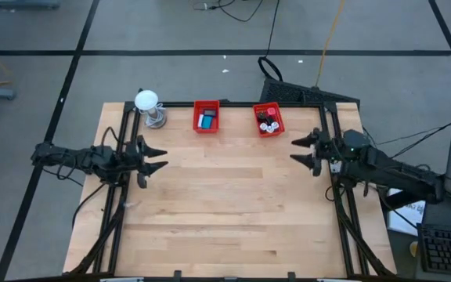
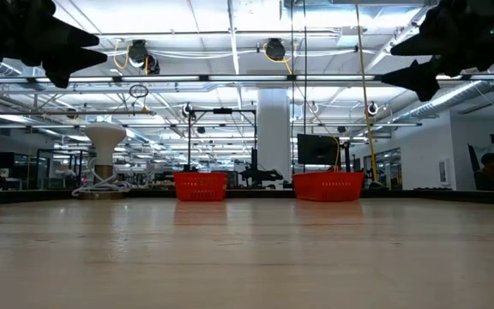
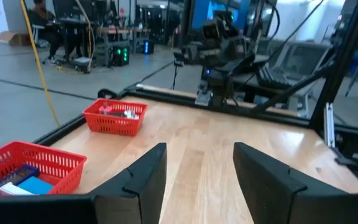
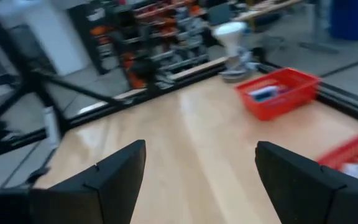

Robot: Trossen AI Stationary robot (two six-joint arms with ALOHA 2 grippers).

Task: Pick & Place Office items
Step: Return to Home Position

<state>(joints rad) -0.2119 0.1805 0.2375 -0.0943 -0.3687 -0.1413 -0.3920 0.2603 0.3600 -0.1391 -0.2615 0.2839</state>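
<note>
High view: the left gripper [image 1: 164, 157] sits at the left edge of the table [image 1: 233, 211], the right gripper [image 1: 293, 151] at its right edge, both open and empty. The office items [image 1: 207, 121] lie at the far edge between them: blue and dark flat pieces in the left red bin [image 1: 196, 117], nearer the left gripper; white round and black pieces in the right red bin [image 1: 257, 119], nearer the right gripper.
</note>
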